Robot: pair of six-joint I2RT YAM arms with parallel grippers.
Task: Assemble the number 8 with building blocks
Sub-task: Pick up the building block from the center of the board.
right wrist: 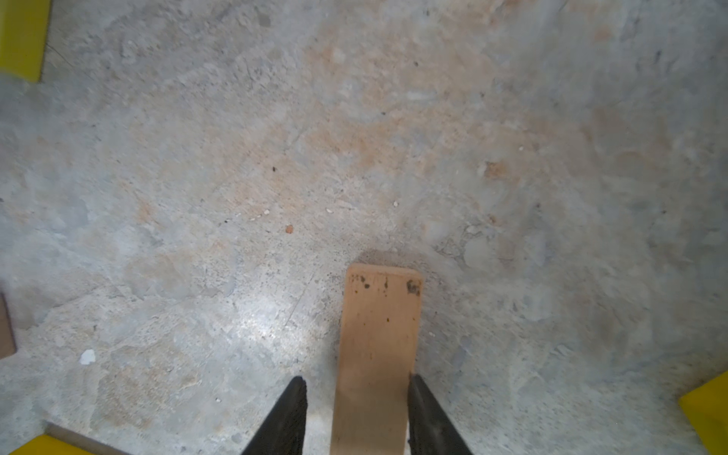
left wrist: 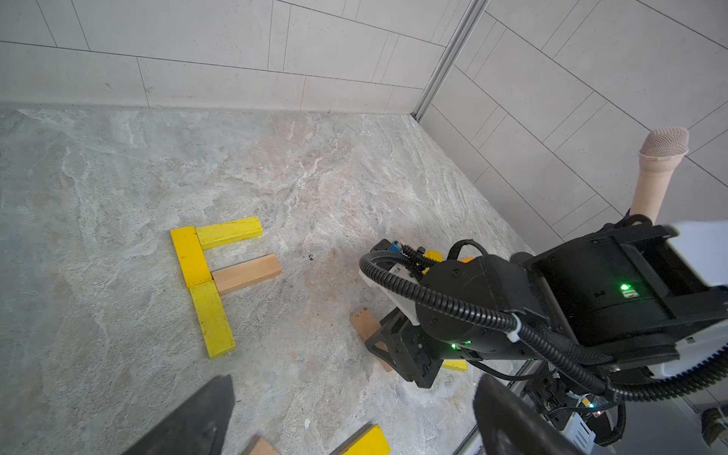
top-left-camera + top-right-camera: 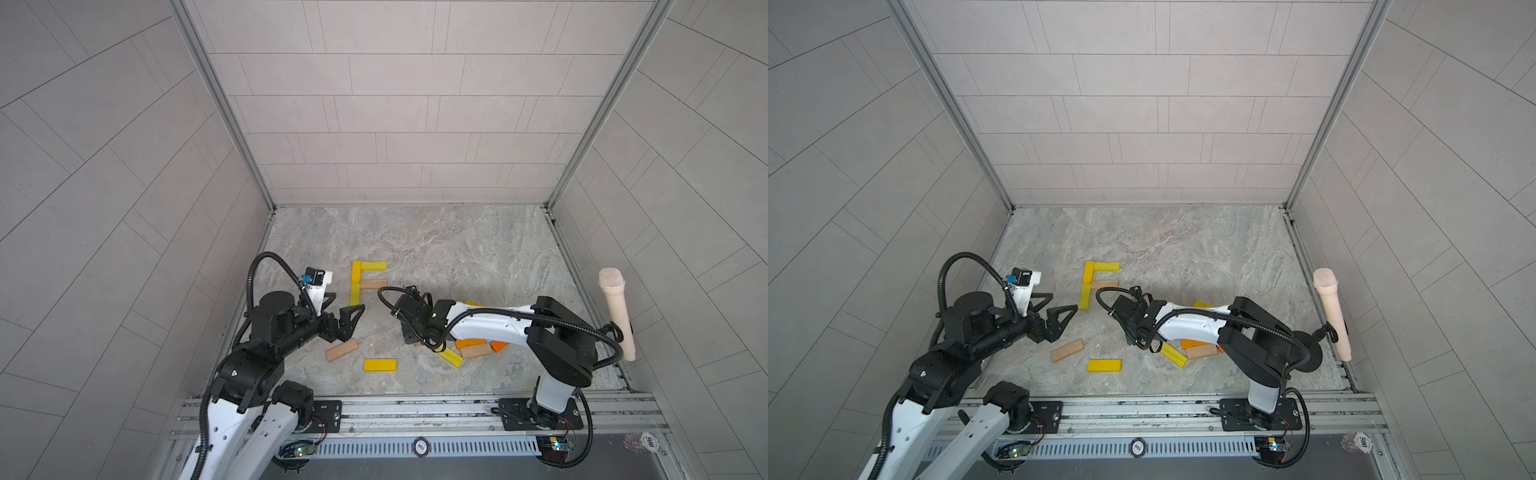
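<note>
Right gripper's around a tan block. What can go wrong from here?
Off-centre grip: one finger touches the tan block, the other stands off, so the right gripper may twist it on closing.
The right arm hangs low over the loose pile; lifting may drag it.
The placed bars lie near the open left gripper; a bump would shift them.

Grey tiled walls [image 3: 415,104] enclose a marbled stone floor [image 3: 457,249] under even light.

The floor [image 3: 436,237] beyond the yellow bars [image 3: 356,272] is open; loose blocks [image 3: 380,365] clutter the near strip.
</note>
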